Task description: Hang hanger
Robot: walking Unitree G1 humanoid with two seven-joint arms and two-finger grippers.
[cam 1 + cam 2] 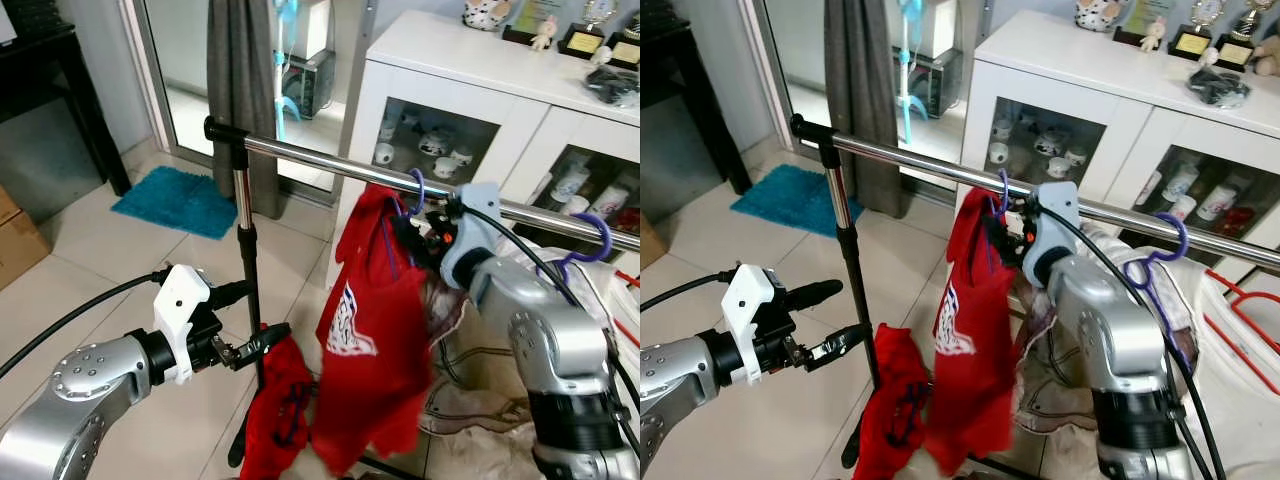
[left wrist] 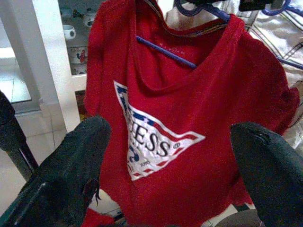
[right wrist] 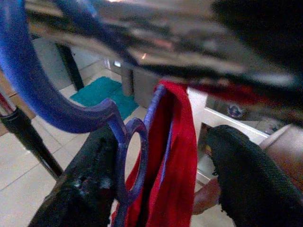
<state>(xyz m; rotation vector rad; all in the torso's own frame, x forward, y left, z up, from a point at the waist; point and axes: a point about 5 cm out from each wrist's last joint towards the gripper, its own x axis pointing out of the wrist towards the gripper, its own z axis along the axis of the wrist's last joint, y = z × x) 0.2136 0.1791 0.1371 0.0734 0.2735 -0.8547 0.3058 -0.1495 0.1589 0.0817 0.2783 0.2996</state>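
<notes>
a shiny metal rail (image 1: 330, 160) on a black stand (image 1: 245, 300), running across in front of a white cabinet (image 1: 470, 80) with cups behind glass. on the rail, a purple hanger (image 1: 415, 190) hooked over the bar, with a red t-shirt (image 1: 370, 330) hanging from it — white, red and blue logo on the front. right gripper (image 1: 425, 232) up just under the rail, right at the hanger's neck; black fingers (image 3: 90, 184) spread apart on each side of the purple hook and the red cloth, not squeezed on either one. left gripper (image 1: 262, 342) low down beside the stand, fingers open, pointing at the shirt, holding nothing. another red cloth (image 1: 275, 410) bunched up low by the stand, near the left gripper. second purple hanger (image 1: 590, 245) farther along the rail with pale clothes (image 1: 480, 400) under it. blue mat (image 1: 175, 200) on the tiled floor (image 1: 120, 290) by the glass door — grey curtain (image 1: 240, 90) hanging behind the rail.
</notes>
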